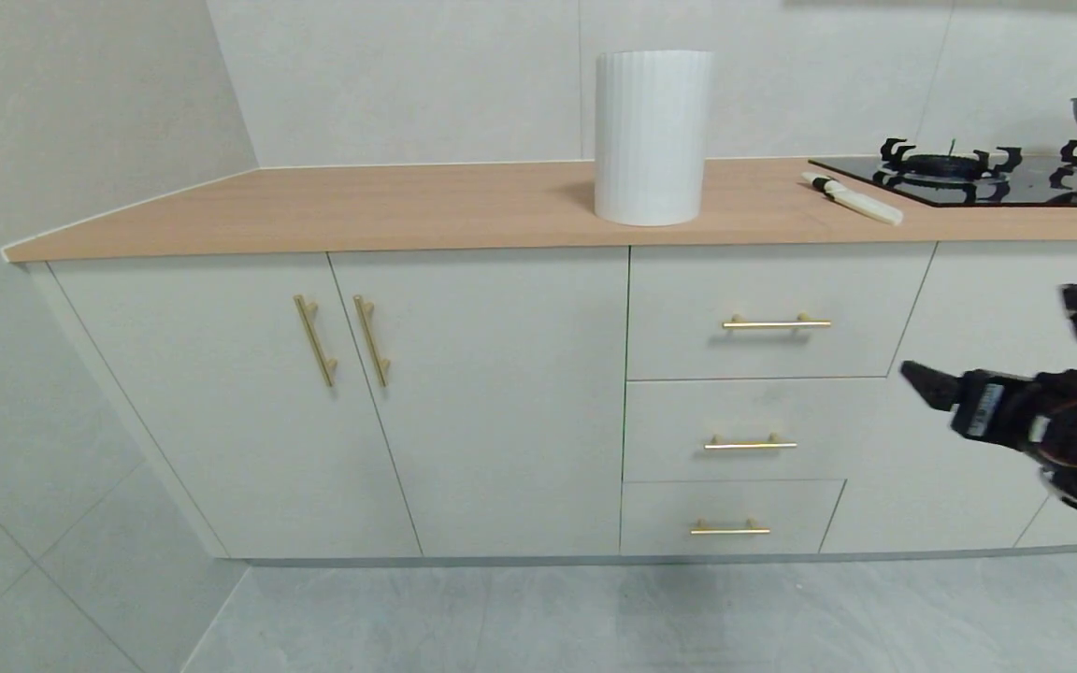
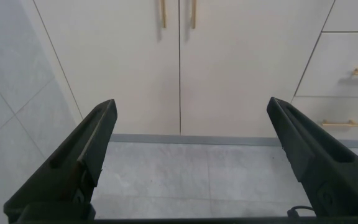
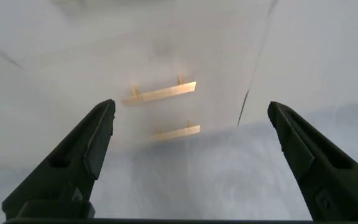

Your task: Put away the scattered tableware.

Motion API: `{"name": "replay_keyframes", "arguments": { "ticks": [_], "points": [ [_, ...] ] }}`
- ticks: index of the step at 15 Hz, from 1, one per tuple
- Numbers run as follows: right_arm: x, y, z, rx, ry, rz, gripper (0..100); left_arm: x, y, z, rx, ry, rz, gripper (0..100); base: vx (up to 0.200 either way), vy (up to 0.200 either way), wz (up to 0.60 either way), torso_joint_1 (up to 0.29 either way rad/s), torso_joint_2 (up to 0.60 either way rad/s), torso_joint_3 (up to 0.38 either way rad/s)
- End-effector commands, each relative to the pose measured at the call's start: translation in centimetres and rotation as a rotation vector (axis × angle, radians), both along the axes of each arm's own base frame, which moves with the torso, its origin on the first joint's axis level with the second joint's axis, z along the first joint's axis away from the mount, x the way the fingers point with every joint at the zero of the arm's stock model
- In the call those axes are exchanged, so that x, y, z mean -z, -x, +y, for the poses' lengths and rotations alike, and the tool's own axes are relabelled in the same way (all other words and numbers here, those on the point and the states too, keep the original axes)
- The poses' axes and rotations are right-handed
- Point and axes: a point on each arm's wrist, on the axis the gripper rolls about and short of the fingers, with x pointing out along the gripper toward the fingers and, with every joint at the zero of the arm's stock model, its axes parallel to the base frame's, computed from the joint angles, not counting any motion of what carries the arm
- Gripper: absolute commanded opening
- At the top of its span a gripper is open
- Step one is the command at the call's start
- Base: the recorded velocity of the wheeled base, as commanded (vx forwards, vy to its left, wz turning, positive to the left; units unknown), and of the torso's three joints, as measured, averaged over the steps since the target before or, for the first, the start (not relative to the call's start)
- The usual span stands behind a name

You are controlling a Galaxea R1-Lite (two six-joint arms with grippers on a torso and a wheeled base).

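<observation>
My right jaws and left jaws are both spread wide, empty, low by the cabinet fronts [image 1: 482,402]; the knife [image 1: 852,198] lies up on the worktop [image 1: 408,206] just left of the hob [image 1: 1015,187]. I'd pinch its middle crosswise, minding the grates [image 1: 945,164] and the front edge; there's open worktop left toward the white holder [image 1: 653,136].

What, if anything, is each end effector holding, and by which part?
Nothing. The left end effector and right end effector are both open and empty; the white knife lies on the countertop.
</observation>
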Motion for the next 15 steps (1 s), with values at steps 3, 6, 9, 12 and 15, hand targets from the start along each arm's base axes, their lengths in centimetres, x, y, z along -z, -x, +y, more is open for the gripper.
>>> {"name": "replay_keyframes", "arguments": {
  "ticks": [3, 6, 9, 12, 15],
  "points": [
    [-3.3, 18.6, -4.6, 0.107, 0.213, -0.375, 100, 0.0, 0.0, 0.0, -0.001, 0.001, 0.001, 100, 0.000, 0.000, 0.00, 0.000, 0.00, 0.000],
    [-2.0, 24.0, -5.2, 0.217, 0.281, -0.392, 100, 0.0, 0.0, 0.0, -0.001, 0.001, 0.001, 100, 0.000, 0.000, 0.00, 0.000, 0.00, 0.000],
    [0.4, 27.4, -5.2, 0.190, 0.299, -0.414, 100, 0.0, 0.0, 0.0, -0.001, 0.001, 0.001, 100, 0.000, 0.000, 0.00, 0.000, 0.00, 0.000],
    [1.2, 28.8, -5.0, 0.212, 0.307, -0.463, 100, 0.0, 0.0, 0.0, -0.001, 0.001, 0.001, 100, 0.000, 0.000, 0.00, 0.000, 0.00, 0.000],
    [2.9, 27.8, -4.9, 0.177, 0.306, -0.412, 100, 0.0, 0.0, 0.0, -0.001, -0.001, 0.001, 100, 0.000, 0.000, 0.00, 0.000, 0.00, 0.000]
  ]
}}
